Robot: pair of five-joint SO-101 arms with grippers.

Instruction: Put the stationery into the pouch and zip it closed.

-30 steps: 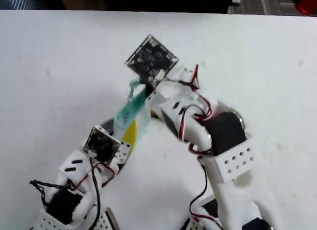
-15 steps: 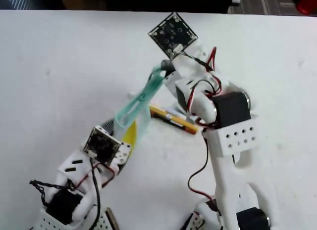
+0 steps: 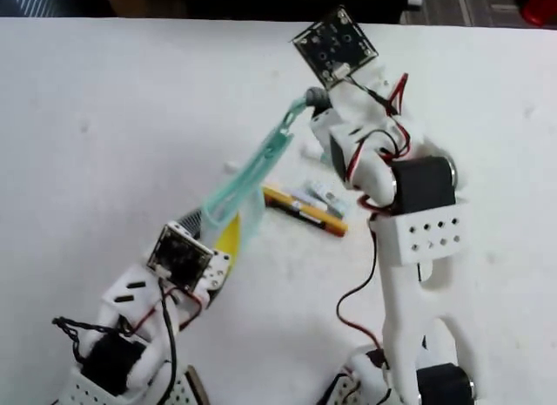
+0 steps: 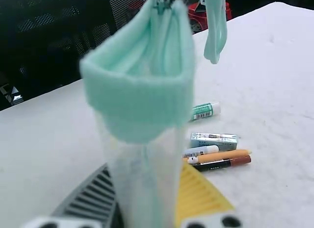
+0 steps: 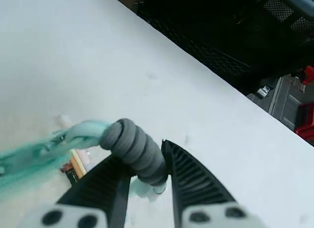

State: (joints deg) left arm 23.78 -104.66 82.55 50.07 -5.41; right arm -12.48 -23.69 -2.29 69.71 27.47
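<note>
Past second: right fingers, clenched on the grey ribbed zip pull, travelled toward the desk's far edge, drawing the mint-green translucent fabric pouch taut against the left fingers clamping it; orange pen and small stationery pieces lie mid-desk, unpacked.

This looks like a robotics lab or workshop: a white counter carries white plastic arms with exposed wiring, and dark mesh crates stand behind it.
</note>
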